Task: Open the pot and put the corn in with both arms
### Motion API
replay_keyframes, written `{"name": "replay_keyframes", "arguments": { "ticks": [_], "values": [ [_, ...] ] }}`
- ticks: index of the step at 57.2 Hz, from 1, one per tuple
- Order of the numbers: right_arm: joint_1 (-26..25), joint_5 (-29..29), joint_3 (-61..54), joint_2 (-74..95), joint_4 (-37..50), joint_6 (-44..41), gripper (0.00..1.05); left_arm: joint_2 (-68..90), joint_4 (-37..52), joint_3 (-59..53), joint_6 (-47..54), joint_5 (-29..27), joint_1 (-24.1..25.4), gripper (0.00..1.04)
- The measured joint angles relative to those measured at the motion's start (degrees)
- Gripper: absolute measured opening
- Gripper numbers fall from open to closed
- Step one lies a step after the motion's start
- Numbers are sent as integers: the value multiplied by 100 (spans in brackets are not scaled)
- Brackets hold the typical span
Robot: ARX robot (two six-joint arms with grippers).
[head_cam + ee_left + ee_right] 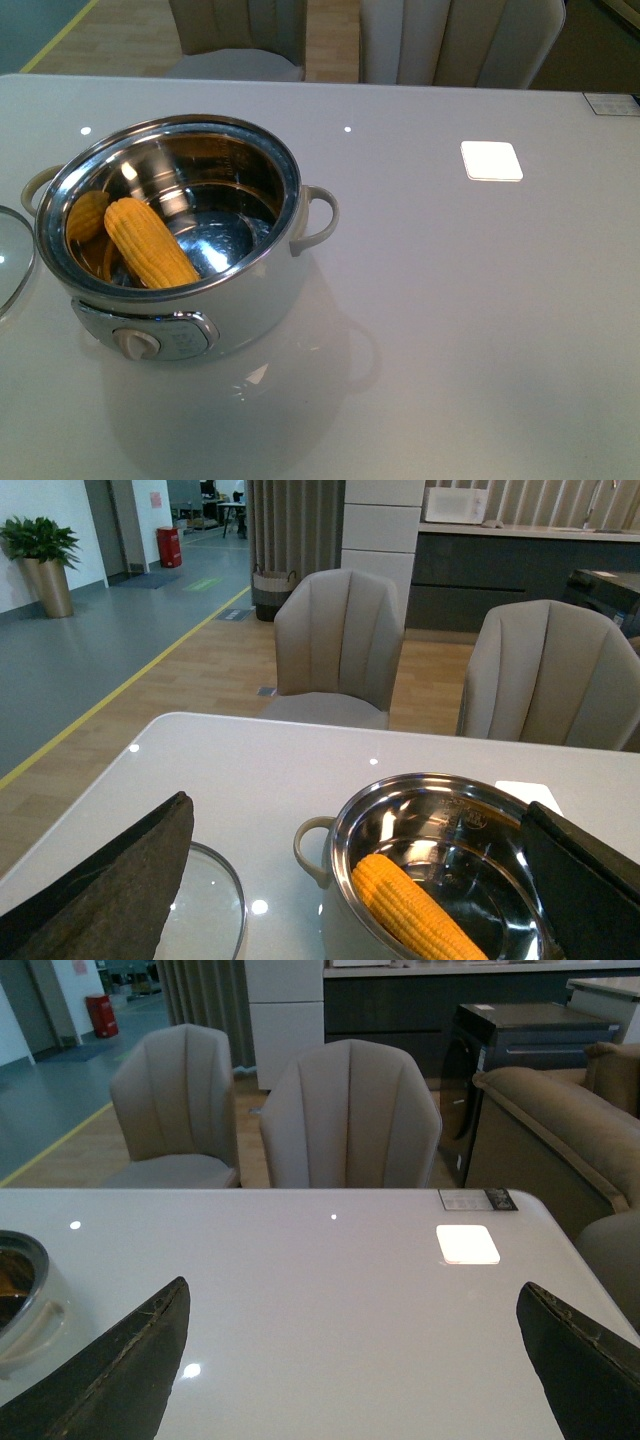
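Observation:
The white pot stands open on the table at the left, its steel inside showing, a dial panel at its front. The yellow corn lies inside it, leaning against the near-left wall. The glass lid lies flat on the table left of the pot. Neither arm shows in the front view. In the left wrist view the left gripper is open and empty, above and in front of the pot and the corn. The right gripper is open and empty over bare table, with the pot off to its left.
The white table has a bright light patch at the right. A small card lies at the far right edge. Padded chairs stand behind the far edge. The lid also shows in the left wrist view.

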State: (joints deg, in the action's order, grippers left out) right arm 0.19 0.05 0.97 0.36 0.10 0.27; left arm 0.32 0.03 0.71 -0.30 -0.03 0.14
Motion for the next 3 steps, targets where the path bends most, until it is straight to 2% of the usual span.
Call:
{"name": "replay_keyframes", "arguments": {
  "ticks": [3],
  "values": [
    [0,0,0,0,0,0,96,0,0,0,0,0,0,98]
  ]
}}
